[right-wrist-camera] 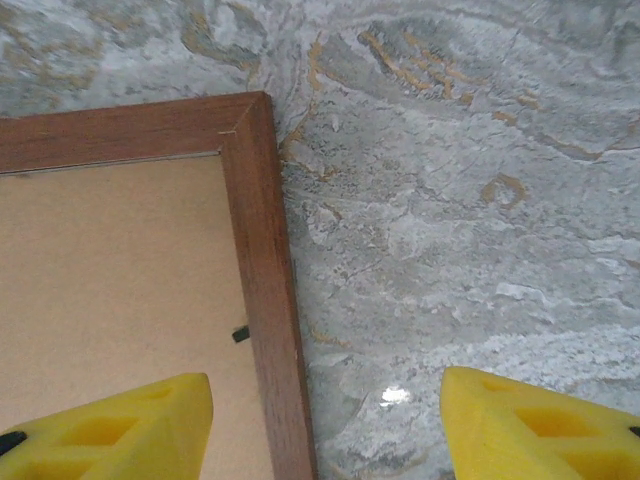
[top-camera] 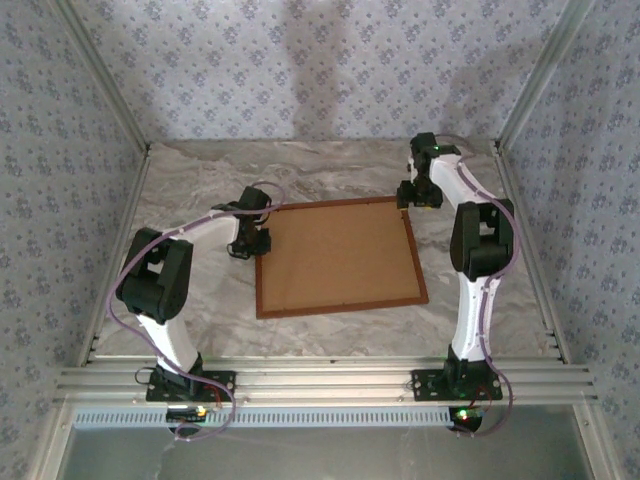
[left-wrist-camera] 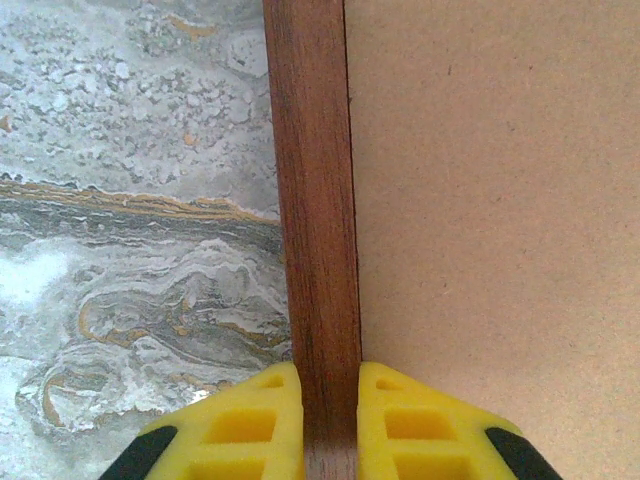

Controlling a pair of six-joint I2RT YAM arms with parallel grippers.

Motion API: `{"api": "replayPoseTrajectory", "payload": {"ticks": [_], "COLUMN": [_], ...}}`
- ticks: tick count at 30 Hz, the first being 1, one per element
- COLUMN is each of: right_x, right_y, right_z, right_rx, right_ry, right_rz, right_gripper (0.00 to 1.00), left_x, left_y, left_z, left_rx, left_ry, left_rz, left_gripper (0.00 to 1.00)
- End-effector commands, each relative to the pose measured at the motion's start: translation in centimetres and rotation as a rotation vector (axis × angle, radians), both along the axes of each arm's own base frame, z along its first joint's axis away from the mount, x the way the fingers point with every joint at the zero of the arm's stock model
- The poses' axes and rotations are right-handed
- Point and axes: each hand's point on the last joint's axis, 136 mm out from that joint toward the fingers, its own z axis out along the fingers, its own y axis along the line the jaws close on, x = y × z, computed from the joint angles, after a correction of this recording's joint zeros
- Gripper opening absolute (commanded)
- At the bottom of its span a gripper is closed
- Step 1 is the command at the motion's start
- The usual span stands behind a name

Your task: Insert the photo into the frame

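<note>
The frame (top-camera: 341, 307) is laid flat near the middle of the worktop (top-camera: 200, 190), closer to its right edge than its left, with its far side turned slightly off the worktop's far edge. Its opening is filled by a plain brown backing board (top-camera: 340, 255), which is seated inside the dark reddish-brown rails and reaches them on every side that can be seen. What lies under the board cannot be told. A small dark tab (right-wrist-camera: 240, 333) is seen on the board, just beside the right rail.

The left gripper (left-wrist-camera: 330, 372) is placed at the frame's left rail, towards the far-left corner. It is clamped on that rail, with one yellow finger (left-wrist-camera: 255, 420) pressed against the outer face and the other against the inner face by the board.

The right gripper (right-wrist-camera: 325, 400) is held by the frame's far-right corner with its fingers (right-wrist-camera: 120, 420) set wide apart. One is over the board and the other over bare worktop, with the right rail between them and nothing gripped.
</note>
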Motion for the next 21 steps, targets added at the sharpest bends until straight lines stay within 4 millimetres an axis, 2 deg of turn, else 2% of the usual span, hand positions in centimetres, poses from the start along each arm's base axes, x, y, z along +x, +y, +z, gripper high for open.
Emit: {"api": "replayPoseTrajectory", "payload": {"ticks": [1,8,21], "right_x": [-0.2,-0.2,-0.9], "right_y": [-0.5,-0.9,-0.6], "right_z": [-1.7,-3.1,-5.6], "right_rx": [-0.044,-0.081,-0.075], "right_ry": [0.033,0.062,0.123], "right_rz": [-0.006,0.005,0.014], "right_gripper": [0.64,0.65,0.65], "left_x": [0.1,0.1,0.0], "left_y": [-0.6,-0.7,-0.9], "left_z": [0.0,0.1,0.1], "left_rx": [0.009,0.005,-0.007], "left_ry": [0.016,0.017,0.023], "left_rz": [-0.037,-0.034,-0.026], "left_gripper": [0.09,0.05,0.04]}}
